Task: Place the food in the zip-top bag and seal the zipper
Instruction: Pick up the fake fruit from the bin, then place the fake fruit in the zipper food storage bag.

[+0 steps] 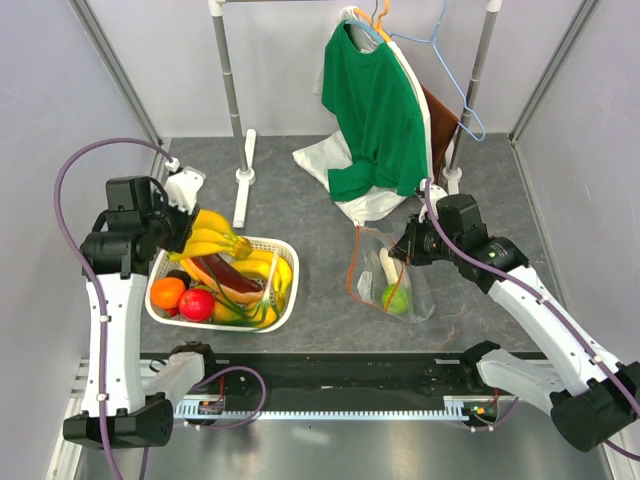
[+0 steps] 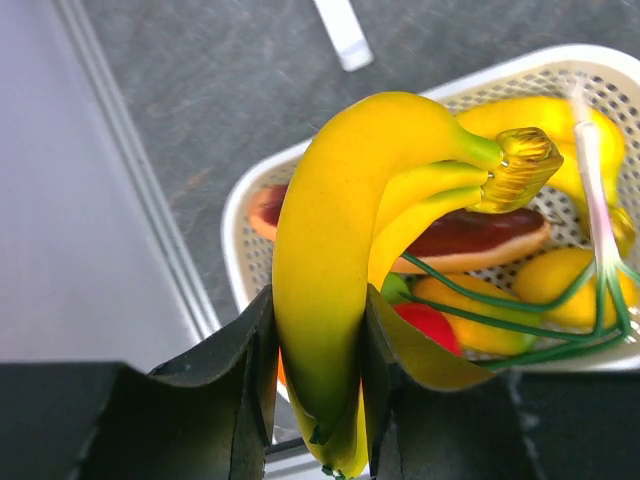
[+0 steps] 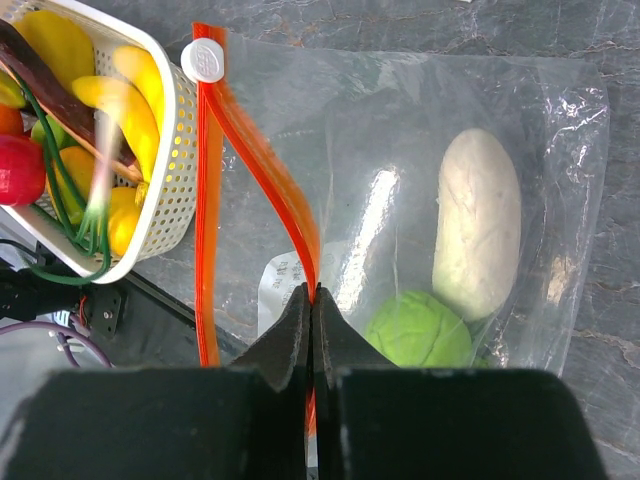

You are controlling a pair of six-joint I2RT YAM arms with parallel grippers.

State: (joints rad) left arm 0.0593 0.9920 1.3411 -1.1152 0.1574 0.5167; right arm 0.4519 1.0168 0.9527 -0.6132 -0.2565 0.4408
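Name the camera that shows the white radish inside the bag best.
The right wrist view: the white radish lies large and whole through the clear zip-top bag, beside the green cabbage. The top external view shows it only as a small pale shape. The left wrist view misses it.

White arm links point(image 1: 108, 340), black joints point(image 1: 128, 200) and black fingers point(image 2: 250, 390) are seen, purple cables point(image 1: 60, 190) looped behind them.

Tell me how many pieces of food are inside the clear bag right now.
2. A white radish lies in the zip-top bag, and a green cabbage sits beside it, near the right gripper pinching the zipper. The gripper may hide a little more.
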